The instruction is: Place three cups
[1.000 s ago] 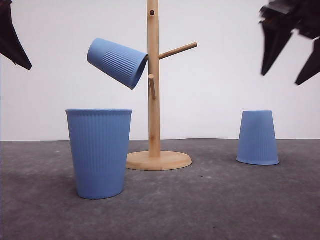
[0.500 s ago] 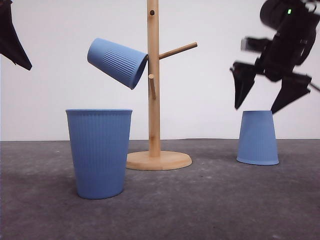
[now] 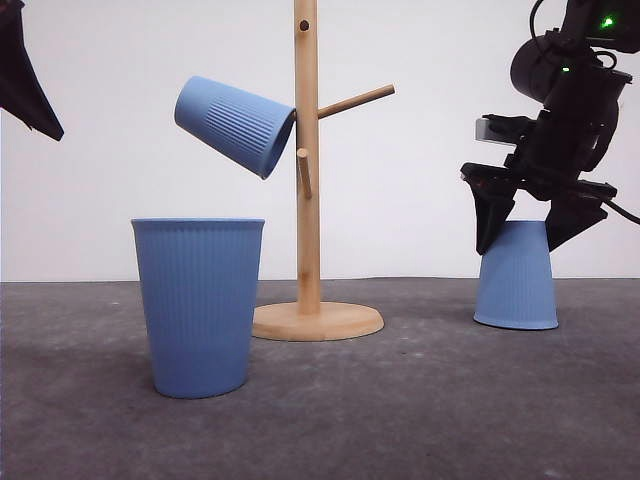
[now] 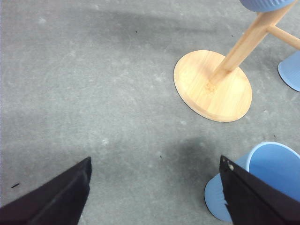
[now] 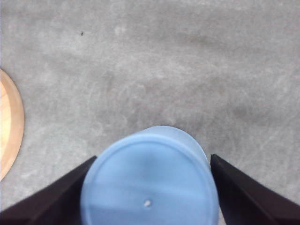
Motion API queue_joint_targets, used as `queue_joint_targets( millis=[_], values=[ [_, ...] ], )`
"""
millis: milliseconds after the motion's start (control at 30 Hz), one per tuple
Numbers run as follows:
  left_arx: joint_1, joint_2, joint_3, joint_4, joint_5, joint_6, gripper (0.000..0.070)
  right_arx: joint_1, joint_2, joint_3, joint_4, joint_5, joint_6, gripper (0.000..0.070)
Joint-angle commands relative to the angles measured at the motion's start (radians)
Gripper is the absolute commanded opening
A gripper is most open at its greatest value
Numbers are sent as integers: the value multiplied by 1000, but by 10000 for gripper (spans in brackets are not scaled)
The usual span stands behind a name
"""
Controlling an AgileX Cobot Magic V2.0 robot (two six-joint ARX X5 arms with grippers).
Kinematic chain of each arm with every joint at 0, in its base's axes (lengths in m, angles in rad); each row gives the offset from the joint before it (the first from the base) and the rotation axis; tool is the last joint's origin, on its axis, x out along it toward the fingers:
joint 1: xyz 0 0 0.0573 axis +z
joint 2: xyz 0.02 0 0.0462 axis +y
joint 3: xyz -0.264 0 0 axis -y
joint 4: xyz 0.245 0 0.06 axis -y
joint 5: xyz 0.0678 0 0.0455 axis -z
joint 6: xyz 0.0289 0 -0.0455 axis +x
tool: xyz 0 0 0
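Note:
Three light-blue ribbed cups are in view. One cup (image 3: 235, 125) hangs tilted on a peg of the wooden rack (image 3: 307, 180). A second cup (image 3: 200, 305) stands upright at the front left, beside the right-hand finger (image 4: 253, 197) of my open left gripper (image 4: 154, 204). The third cup (image 3: 516, 285) stands upside down at the right. My right gripper (image 3: 524, 240) is open and straddles its top, one finger on each side, apart from its wall. In the right wrist view its flat base (image 5: 150, 183) lies between the fingers (image 5: 47, 201).
The rack's round wooden base (image 3: 318, 320) sits mid-table between the two standing cups; its free pegs (image 3: 355, 100) stick out right and forward. My left arm's dark finger (image 3: 25, 80) hangs high at the far left. Grey table (image 3: 420, 400) lies in front.
My right gripper has come down from the upper right and now straddles the top of the upside-down cup. The cups, the rack and the left arm have not moved.

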Motion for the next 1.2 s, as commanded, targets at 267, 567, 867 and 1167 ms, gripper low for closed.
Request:
queue_joint_targets(
  millis=[267, 567, 867, 1167],
  values=[
    [-2, 5, 11, 5, -4, -23, 505, -1, -55, 20, -60, -53, -15, 331],
    [-2, 5, 11, 5, -4, -23, 505, -40, -278, 20, -60, -324, 127, 331],
    [-2, 5, 11, 6, -3, -23, 505, -120, -347, 20, 184, -694, 446, 331],
    [-2, 5, 11, 5, -3, -23, 505, -104, -335, 19, 275, -753, 495, 331]
  ],
)
